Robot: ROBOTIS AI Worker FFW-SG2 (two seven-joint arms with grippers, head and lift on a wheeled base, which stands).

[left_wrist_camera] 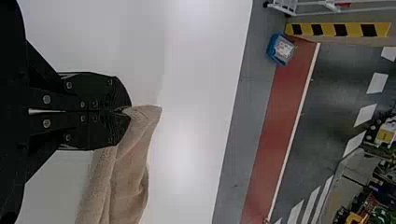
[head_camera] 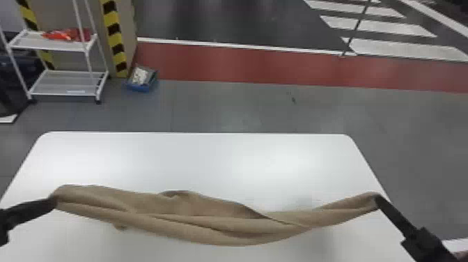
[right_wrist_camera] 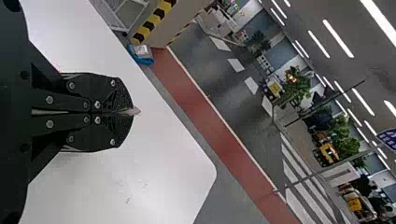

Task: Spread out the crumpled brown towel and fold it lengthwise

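Observation:
In the head view the brown towel [head_camera: 209, 219] hangs bunched in long folds between both grippers, sagging in the middle over the white table. My left gripper [head_camera: 54, 201] holds its left end and my right gripper [head_camera: 376, 198] its right end. From the left wrist, the left gripper [left_wrist_camera: 125, 111] is shut on a corner of the towel [left_wrist_camera: 130, 163], which drapes away from the fingertips. Over in the right wrist view, the right gripper [right_wrist_camera: 132, 112] is closed with a small tip of towel [right_wrist_camera: 136, 111] poking out.
The white table [head_camera: 195, 156] has rounded far corners and lies beneath the towel. Beyond it on the floor stand a white shelf rack [head_camera: 62, 83] and a blue bin [head_camera: 141, 79], next to a striped post [head_camera: 115, 38].

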